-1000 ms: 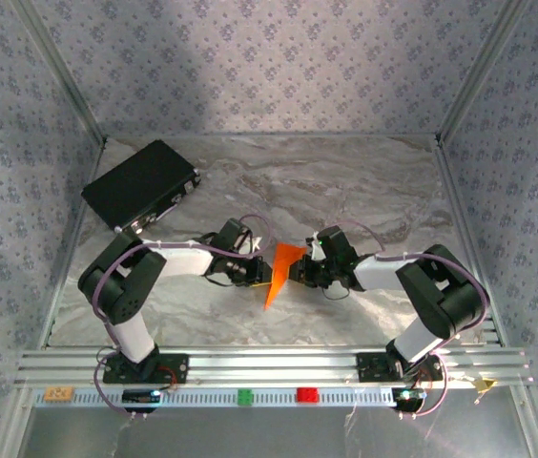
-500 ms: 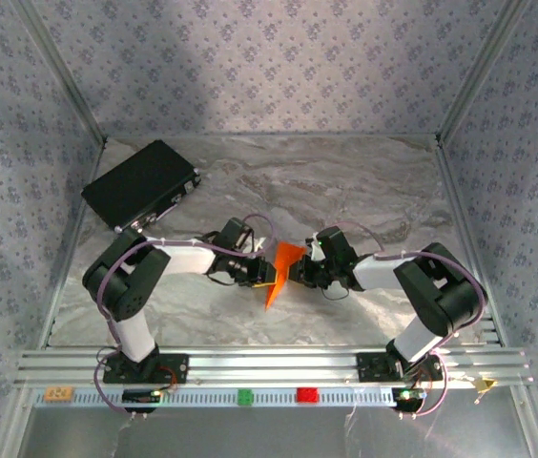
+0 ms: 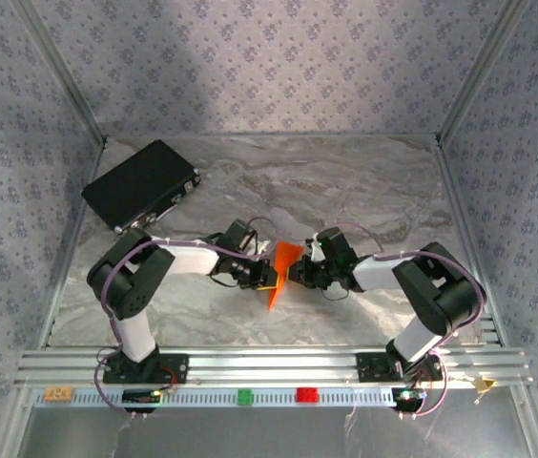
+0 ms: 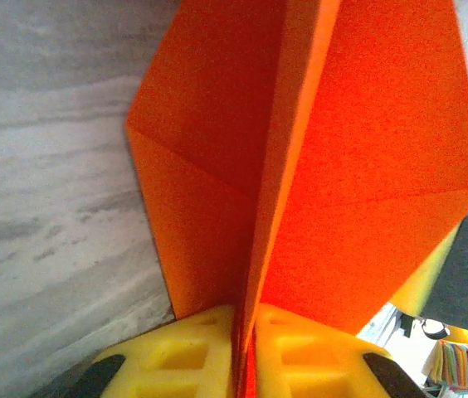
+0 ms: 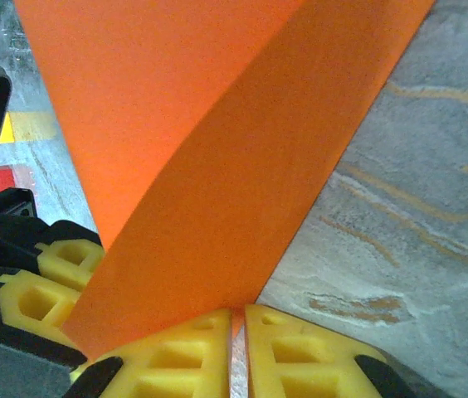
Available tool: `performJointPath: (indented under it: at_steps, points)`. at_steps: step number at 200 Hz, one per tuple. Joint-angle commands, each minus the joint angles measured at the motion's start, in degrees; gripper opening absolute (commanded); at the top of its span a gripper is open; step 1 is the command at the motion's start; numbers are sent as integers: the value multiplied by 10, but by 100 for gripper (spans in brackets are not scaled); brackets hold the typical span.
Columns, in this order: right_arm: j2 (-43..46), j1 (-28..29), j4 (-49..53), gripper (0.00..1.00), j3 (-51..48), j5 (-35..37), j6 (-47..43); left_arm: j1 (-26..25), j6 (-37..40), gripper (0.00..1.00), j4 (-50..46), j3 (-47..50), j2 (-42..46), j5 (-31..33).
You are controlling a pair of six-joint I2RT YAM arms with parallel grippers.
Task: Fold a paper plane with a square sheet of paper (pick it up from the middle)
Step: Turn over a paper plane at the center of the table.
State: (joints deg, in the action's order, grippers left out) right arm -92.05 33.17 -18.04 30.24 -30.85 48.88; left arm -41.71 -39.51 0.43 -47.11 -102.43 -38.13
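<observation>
**A:** What does the left gripper have?

**B:** Its yellow foam pads are pressed together on the centre crease of the thin bright orange paper sheet. The sheet rises straight ahead of the fingertips, with one flap fanning to each side. I'd say it pinches there to keep the fold line fixed while the flaps are worked.

**A:** And the right gripper?

**B:** It faces the left one from just across the sheet. Its pads are closed to a slit on the paper's edge. The two opposed grips hold the half-folded paper up between them, point toward the arm bases. I can't tell whether that tip touches the table.

**A:** What's underneath and around?

**B:** Below both grippers is a grey-veined marble-look tabletop. A black rectangular case lies well beyond and left of the left gripper. By the arm bases runs a slotted aluminium rail, with a small green block and a small red block nearby. The walls are pale patterned wallpaper.
</observation>
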Motion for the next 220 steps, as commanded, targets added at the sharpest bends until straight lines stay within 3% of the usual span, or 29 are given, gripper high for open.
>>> performJointPath:
  at_steps: [1, 28, 74, 100, 133, 220]
  points:
    - [7, 1, 8, 13, -6, 4, 8, -5, 7, 9, 0, -11, 19, -3]
    - [45, -3, 54, 13, -4, 42, -3, -10, 1, 1, -29, -15, 57, 55]
    - [111, -10, 128, 13, -5, 110, -16, -54, -18, 0, -190, -47, 141, 345]
    - [123, -10, 134, 13, -1, 119, -13, -68, -17, 0, -251, -69, 150, 424]
    - [122, -8, 134, 13, 4, 119, -11, -72, -19, 0, -290, -90, 135, 448]
    - [109, -3, 122, 13, 5, 113, -8, -79, -22, 2, -296, -101, 89, 427]
